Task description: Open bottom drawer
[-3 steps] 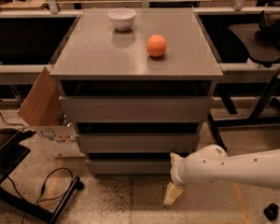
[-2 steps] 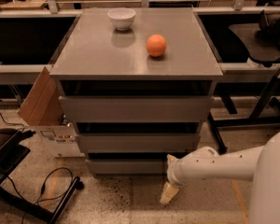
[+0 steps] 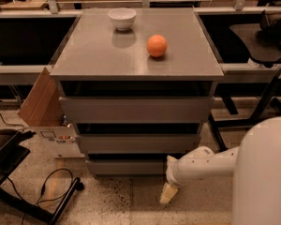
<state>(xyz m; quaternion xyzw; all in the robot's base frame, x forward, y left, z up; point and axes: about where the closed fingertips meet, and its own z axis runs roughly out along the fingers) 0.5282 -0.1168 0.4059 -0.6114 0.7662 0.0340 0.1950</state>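
Three drawers on the cabinet [image 3: 107, 55]; the bottom drawer [image 3: 129, 167] sat just up-left of your gripper [image 3: 168, 194], which hung low near the floor by the drawer's right end. It was open and empty. Cardboard box [image 3: 40, 102] and cable [image 3: 47, 186] lay well left, orange [image 3: 157, 46] and bowl [image 3: 122, 18] far above.

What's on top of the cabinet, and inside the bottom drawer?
A white bowl and an orange on top. The bottom drawer hides its inside. The end effector hangs by its right end.

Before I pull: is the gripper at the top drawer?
No, the gripper hangs low in front of the bottom drawer's right end.
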